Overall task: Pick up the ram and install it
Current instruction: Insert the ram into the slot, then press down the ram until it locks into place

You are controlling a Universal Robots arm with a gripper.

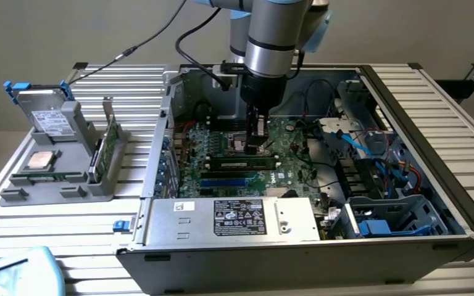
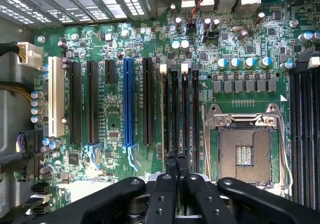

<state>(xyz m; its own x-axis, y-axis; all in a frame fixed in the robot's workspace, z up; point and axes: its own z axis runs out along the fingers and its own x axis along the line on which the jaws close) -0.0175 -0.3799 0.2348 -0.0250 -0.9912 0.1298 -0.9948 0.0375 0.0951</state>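
— How was the gripper (image 1: 256, 147)?
— Closed. Its two fingers (image 2: 171, 165) were pressed together with nothing between them, pointing down into the open case (image 1: 303, 265).
— And under them?
— The memory slots (image 2: 180, 109), right beside the processor socket (image 2: 245, 154) on the motherboard (image 1: 208, 145).
— Where was the ram (image 1: 241, 163)?
— Standing on edge in a slot on that board, just beside the fingertips. I couldn't tell whether they touched it.
— Anything further out?
— A metal box (image 1: 237, 219) with a label sat at the case's near edge. Outside the case, toward the exterior view's left, a grey tray (image 1: 31, 196) held a hard drive (image 1: 46, 114) and a green card (image 1: 112, 145)
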